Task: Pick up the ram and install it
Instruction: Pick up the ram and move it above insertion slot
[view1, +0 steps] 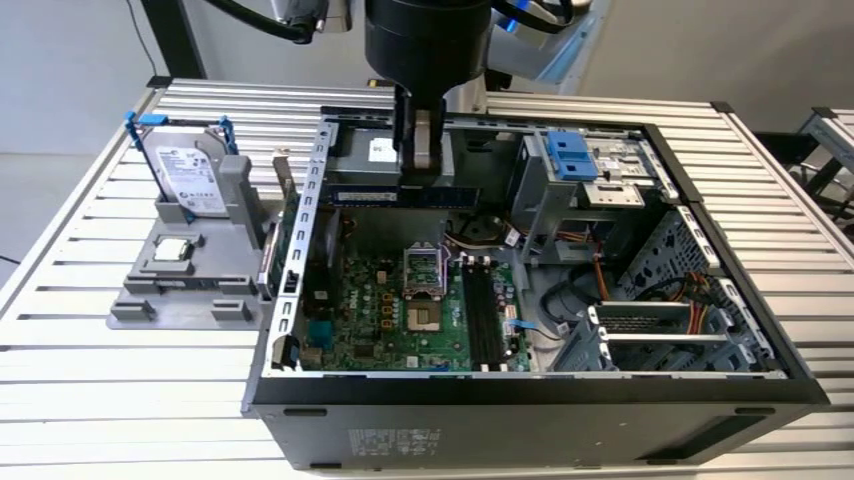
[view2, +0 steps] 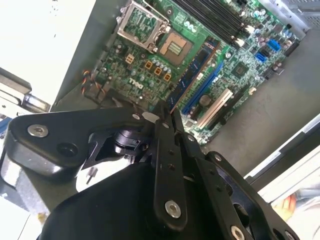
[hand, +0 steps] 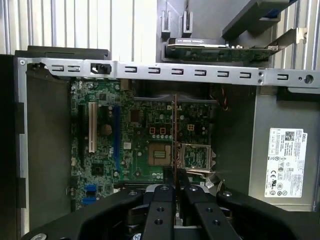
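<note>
Grey plastic comes first at the exterior view's left: a holder (view1: 187, 295) on the slatted metal surface (view1: 80, 400), with a silver hard drive (view1: 187, 170) standing upright in it and a small square processor chip (view1: 170, 250) lying flat in front of the drive. Moving right, we reach the open computer case (view1: 534, 425) with its green motherboard (view1: 387, 320) exposed. Over the far end of the board the pincer (view1: 422, 180) hangs from the black arm, clamped on the ram (view1: 367, 195), which it holds level and crosswise, clear of the board. In the first wrist view we see the ram (hand: 175, 135) edge-on as a thin strip, pinched between the two fingers (hand: 161, 210) of the pincer (hand: 175, 189), with the board below it. Further right in the exterior view, the long black memory slots (view1: 483, 315) lie well apart from the ram, and at the far right a metal drive cage (view1: 661, 335) sits inside the case.
</note>
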